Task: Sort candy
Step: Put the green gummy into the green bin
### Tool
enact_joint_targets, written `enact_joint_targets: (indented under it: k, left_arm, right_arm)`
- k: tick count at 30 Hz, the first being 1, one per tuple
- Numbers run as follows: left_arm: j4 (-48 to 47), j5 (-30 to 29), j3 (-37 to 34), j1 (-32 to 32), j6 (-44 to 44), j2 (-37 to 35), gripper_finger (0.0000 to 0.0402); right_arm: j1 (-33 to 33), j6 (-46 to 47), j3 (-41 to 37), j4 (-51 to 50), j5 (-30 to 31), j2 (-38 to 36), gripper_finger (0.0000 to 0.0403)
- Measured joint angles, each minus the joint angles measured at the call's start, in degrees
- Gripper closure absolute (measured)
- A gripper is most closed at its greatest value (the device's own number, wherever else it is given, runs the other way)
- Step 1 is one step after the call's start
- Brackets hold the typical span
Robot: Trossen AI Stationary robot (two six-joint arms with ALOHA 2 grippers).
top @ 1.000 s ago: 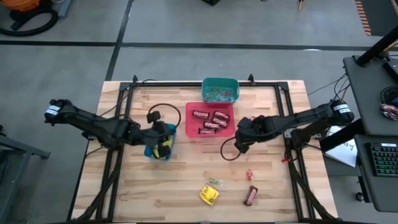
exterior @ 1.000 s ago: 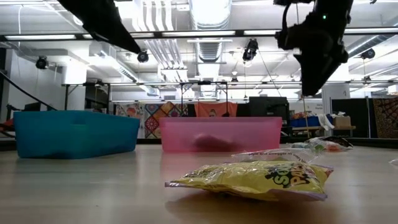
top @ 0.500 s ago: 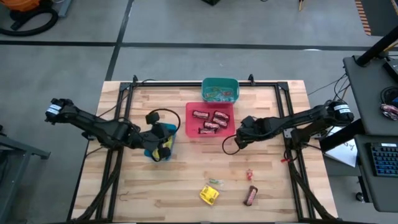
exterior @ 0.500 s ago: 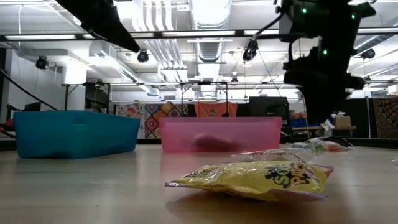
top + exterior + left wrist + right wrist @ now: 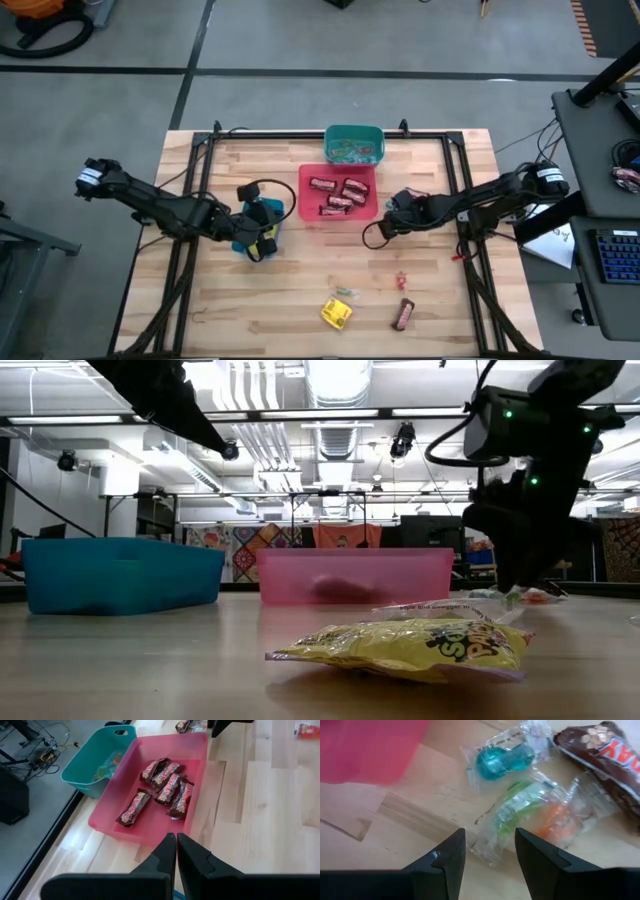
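Note:
Loose candy lies near the table's near edge: a yellow packet [image 5: 337,314] [image 5: 410,645], a brown bar [image 5: 404,314], a tiny green piece [image 5: 345,292] and a red one [image 5: 402,281]. My right gripper [image 5: 385,228] [image 5: 490,855] hangs open above the table, beside the red bin's right near corner. Its wrist view looks ahead at a blue piece [image 5: 504,760], a green piece [image 5: 512,807], an orange piece [image 5: 555,820] and the brown bar [image 5: 605,755]. My left gripper [image 5: 255,232] [image 5: 176,851] is shut over the blue bin [image 5: 243,243], which holds yellow packets.
The red bin [image 5: 338,192] [image 5: 150,795] holds several brown bars. The teal bin [image 5: 354,145] [image 5: 95,760] behind it holds small wrapped pieces. In the low view the blue bin [image 5: 120,575] and the red bin [image 5: 355,575] stand beyond the yellow packet. Bare wood lies left of the loose candy.
My right gripper has come down toward the table and shifted slightly toward the near right, away from the red bin. My left arm has barely moved over the blue bin.

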Motion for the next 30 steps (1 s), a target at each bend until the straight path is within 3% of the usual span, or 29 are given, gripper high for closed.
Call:
enact_joint_targets:
  k: [6, 16, 24, 30]
  left_arm:
    - [0.0, 0.0, 0.0, 0.0, -0.6, 0.0, 0.0402]
    - [0.0, 0.0, 0.0, 0.0, -1.0, 0.0, 0.0402]
    - [0.0, 0.0, 0.0, 0.0, -1.1, 0.0, 0.0402]
    - [0.3, 0.0, 0.0, 0.0, -1.1, 0.0, 0.0402]
  right_arm:
    - [-0.1, 0.4, -1.0, 1.1, 0.0, 0.0, 0.0272]
    - [-0.1, 0.5, -1.0, 1.2, -0.3, 0.0, 0.0386]
    - [1.3, -0.7, 1.4, -1.0, -0.3, -0.9, 0.0394]
    - [1.8, -3.3, 10.1, -12.8, 3.2, -2.3, 0.0394]
